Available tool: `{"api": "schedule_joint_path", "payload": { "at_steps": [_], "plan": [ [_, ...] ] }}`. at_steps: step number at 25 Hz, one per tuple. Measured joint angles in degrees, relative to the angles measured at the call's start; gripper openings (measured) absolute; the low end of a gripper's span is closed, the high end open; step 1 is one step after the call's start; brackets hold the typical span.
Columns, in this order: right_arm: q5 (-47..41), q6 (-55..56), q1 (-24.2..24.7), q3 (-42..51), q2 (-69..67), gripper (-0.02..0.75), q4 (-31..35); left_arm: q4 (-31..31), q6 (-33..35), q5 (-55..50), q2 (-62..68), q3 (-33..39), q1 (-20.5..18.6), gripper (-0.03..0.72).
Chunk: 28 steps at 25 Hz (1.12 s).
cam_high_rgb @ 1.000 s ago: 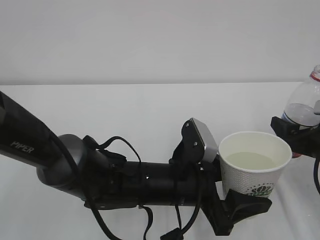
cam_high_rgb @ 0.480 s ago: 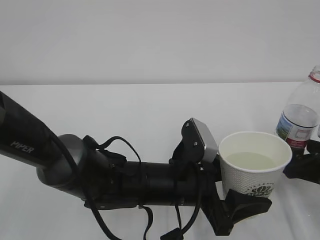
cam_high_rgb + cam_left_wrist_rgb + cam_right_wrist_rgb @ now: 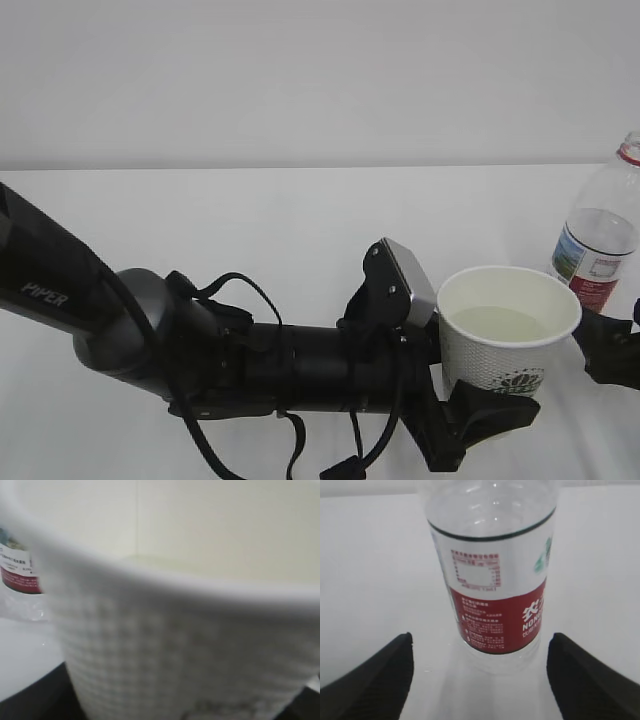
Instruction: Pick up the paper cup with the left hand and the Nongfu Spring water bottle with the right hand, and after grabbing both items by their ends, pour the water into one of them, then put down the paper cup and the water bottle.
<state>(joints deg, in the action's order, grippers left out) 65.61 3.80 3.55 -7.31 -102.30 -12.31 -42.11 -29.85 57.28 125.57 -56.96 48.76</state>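
Observation:
The white paper cup (image 3: 508, 340) stands upright between the jaws of my left gripper (image 3: 492, 388), which is shut on its lower part; one black finger (image 3: 495, 412) wraps the near side of its base. Clear water (image 3: 505, 322) lies in the cup. In the left wrist view the cup (image 3: 175, 645) fills the frame. The Nongfu Spring water bottle (image 3: 598, 250) stands upright on the table at the far right, partly filled. My right gripper (image 3: 612, 352) sits in front of it, open. In the right wrist view the bottle (image 3: 495, 590) stands ahead of the gripper (image 3: 481, 642), untouched.
The white table (image 3: 250, 220) runs back to a plain white wall. My left arm, marked PIPER (image 3: 45, 293), lies across the lower left with loose black cables (image 3: 290, 440). The bottle is close to the right edge of the exterior view.
My right gripper has let go of the bottle and drawn back toward the front; the bottle now stands free on the table. The left arm and cup have barely moved.

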Motion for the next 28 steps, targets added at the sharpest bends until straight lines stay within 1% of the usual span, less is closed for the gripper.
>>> {"api": "schedule_joint_path", "payload": {
  "at_steps": [7, 14, 21, 26, 28],
  "plan": [
    [0.04, 4.68, 0.00, 4.30, 6.20, 0.624, 3.19, 0.09, -0.02, 0.00, 0.00, 0.00, 0.00, 0.543],
    [0.04, 5.32, 0.00, 5.63, 9.21, 0.609, 3.45, 3.45, -0.02, 0.33, 0.00, 0.00, 0.00, 0.542],
    [0.04, 5.43, 0.00, 5.63, 13.17, 0.596, 3.45, 4.77, -0.02, 0.38, 0.00, 0.00, 0.00, 0.542],
    [0.04, 5.43, 0.00, 5.63, 14.90, 0.594, 3.45, 4.75, -0.02, 0.84, 0.00, 0.00, -1.51, 0.542],
    [0.04, 5.43, 0.00, 5.63, 15.03, 0.593, 3.45, 4.75, -0.02, 0.84, 0.00, 0.00, -2.80, 0.542]
  ]
}}
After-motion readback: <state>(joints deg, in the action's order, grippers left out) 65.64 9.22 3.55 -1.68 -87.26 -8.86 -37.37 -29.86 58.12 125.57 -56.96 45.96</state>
